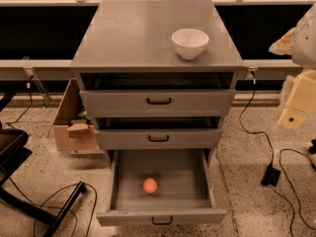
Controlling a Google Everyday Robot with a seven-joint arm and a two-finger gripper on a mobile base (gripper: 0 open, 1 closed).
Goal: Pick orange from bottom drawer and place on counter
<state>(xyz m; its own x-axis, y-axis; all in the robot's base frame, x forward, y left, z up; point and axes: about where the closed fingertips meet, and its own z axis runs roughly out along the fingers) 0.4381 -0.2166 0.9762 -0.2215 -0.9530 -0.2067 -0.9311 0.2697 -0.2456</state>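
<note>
- Toward the front edge of the open bottom drawer (pixel 114 184), slightly left of its middle, the orange (pixel 150 185) lies alone, apart from every wall.
- At the right edge of the view, what seems to be the pale gripper (pixel 296 102) hangs beside the cabinet, level with the top drawer (pixel 158 102) and well apart from the orange. It is spread wide open.
- A good reach probably comes in over the bottom drawer's front edge and drops straight down, since the middle drawer (pixel 158 138) overhangs the back edge.
- For placing, the counter (pixel 128 33) has bare room along its left and front edges. The white bowl (pixel 190 42) sits toward the right edge and is best avoided.
</note>
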